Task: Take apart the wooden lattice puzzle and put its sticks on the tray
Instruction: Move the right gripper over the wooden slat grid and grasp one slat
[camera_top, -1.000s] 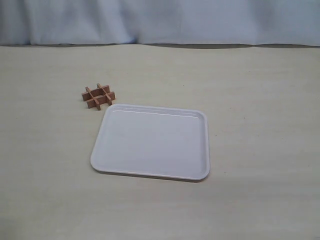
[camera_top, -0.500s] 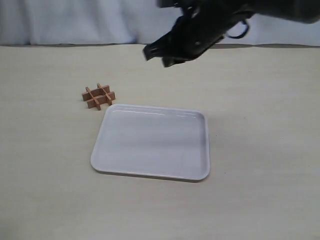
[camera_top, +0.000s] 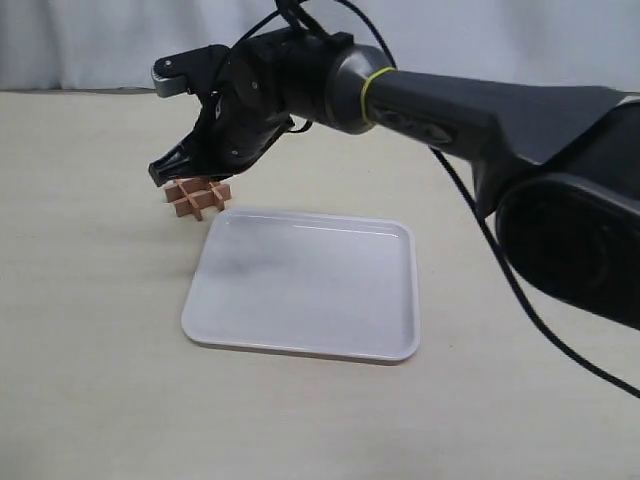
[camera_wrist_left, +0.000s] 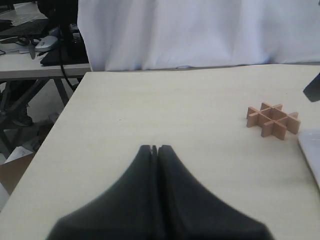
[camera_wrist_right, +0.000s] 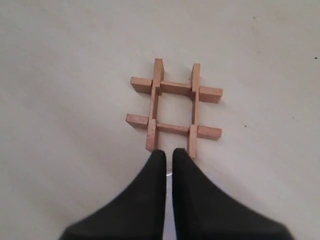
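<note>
The wooden lattice puzzle (camera_top: 198, 197) lies whole on the table, just off the far left corner of the white tray (camera_top: 300, 290), which holds nothing. My right gripper (camera_top: 163, 170) has reached across and hovers just above the puzzle, with its fingers nearly together and nothing between them. In the right wrist view, the puzzle (camera_wrist_right: 173, 106) sits just beyond the right gripper (camera_wrist_right: 169, 151). My left gripper (camera_wrist_left: 155, 147) is shut and empty, raised over the table and well short of the puzzle (camera_wrist_left: 273, 120). The exterior view does not show the left arm.
The right arm (camera_top: 450, 105) stretches from the right across the air behind the tray. A white curtain (camera_top: 450, 40) backs the table. In the left wrist view, the table's side edge (camera_wrist_left: 55, 130) drops off toward desks and cables.
The right arm was out of view a second ago. It came in from the upper right and swept left and down, and its gripper now hangs over the puzzle. Puzzle and tray have not moved.
</note>
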